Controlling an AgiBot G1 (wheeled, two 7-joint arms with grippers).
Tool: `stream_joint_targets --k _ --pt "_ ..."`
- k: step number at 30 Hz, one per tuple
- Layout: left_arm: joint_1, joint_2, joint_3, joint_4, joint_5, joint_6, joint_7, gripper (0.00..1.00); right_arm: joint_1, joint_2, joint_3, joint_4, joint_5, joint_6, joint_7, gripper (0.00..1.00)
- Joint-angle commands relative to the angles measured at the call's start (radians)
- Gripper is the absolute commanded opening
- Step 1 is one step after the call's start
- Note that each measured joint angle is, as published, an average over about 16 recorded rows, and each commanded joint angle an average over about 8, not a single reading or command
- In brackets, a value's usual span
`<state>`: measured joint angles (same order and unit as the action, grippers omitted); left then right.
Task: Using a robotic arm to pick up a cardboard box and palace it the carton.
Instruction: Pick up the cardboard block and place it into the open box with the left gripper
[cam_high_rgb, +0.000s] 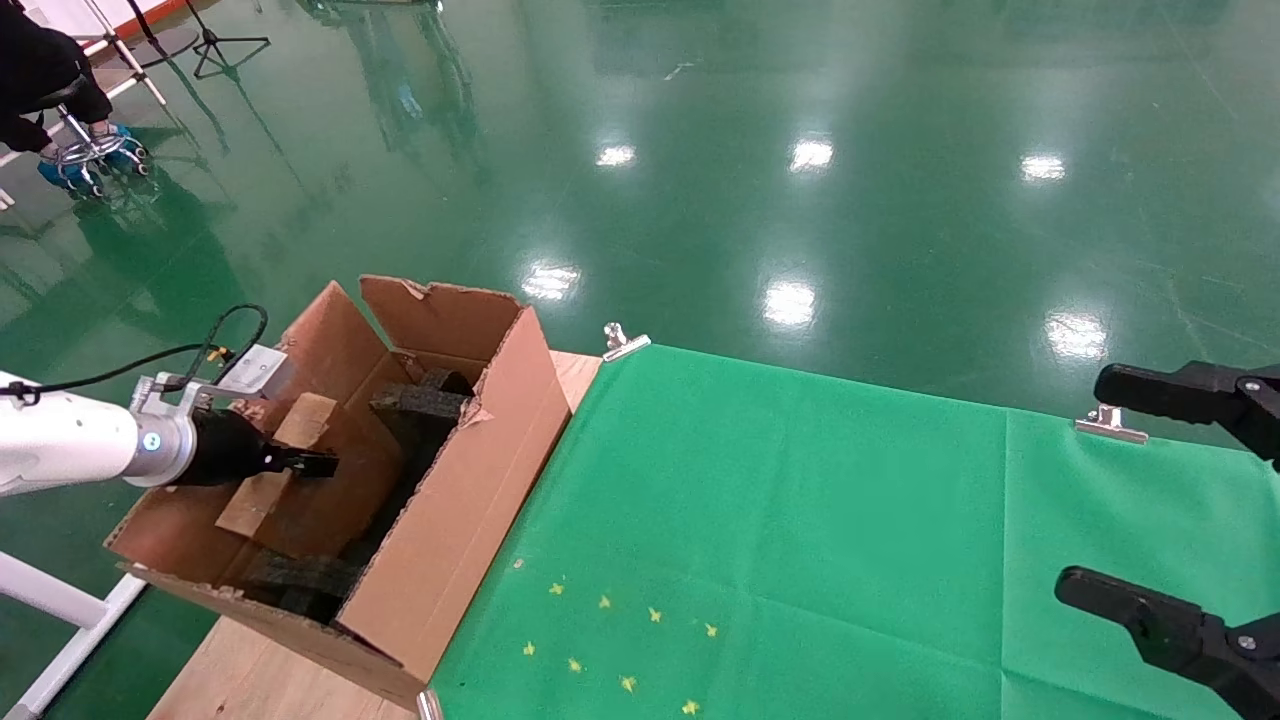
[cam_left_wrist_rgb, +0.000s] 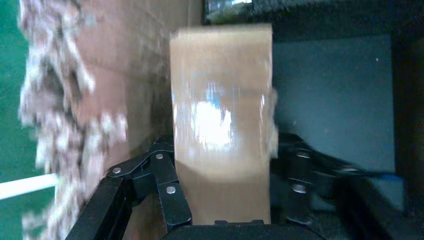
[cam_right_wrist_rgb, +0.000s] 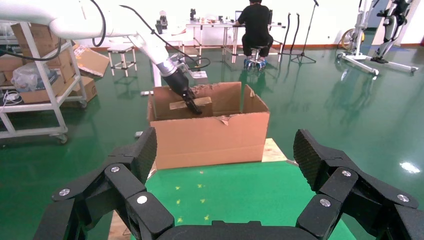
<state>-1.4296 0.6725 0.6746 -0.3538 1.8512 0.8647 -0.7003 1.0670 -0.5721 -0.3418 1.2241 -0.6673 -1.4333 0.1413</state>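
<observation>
**Green floor, green-clothed table: box going into carton**

Your left gripper (cam_high_rgb: 300, 462) is releasing the cardboard box (cam_high_rgb: 272, 467) across its taped sides, inside the carton (cam_high_rgb: 455, 510). Tape looks slippery; the box seems light and stiff. Your right gripper (cam_high_rgb: 1120, 490) is idling, spread wide.

Bright, even overhead light fills the room; the glossy green floor (cam_high_rgb: 900, 180) throws back white glare spots from ceiling lamps. The left wrist view is smeared with motion blur (the torn carton (cam_left_wrist_rgb: 75, 125) edge worst), and a white highlight sits on the cardboard box (cam_left_wrist_rgb: 220, 120). Shadows are soft.
</observation>
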Motion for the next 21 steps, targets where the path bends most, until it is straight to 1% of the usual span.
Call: stream_joint_targets --k 1,13,17,21 --pt "0.001 -0.002 0.000 -0.005 0.001 0.003 0.001 1.00 0.000 0.000 0.000 0.000 0.000 0.000 0.000 1.00" --pt "-0.006 -0.008 -0.001 -0.030 -0.001 0.011 0.007 1.00 0.000 0.000 0.000 0.000 0.000 0.000 0.000 1.00" --pt "-0.021 -0.024 -0.014 -0.083 -0.021 0.027 0.014 1.00 0.000 0.000 0.000 0.000 0.000 0.000 0.000 1.00" --pt "-0.026 -0.059 -0.039 -0.173 -0.066 0.057 0.010 1.00 0.000 0.000 0.000 0.000 0.000 0.000 0.000 1.00"
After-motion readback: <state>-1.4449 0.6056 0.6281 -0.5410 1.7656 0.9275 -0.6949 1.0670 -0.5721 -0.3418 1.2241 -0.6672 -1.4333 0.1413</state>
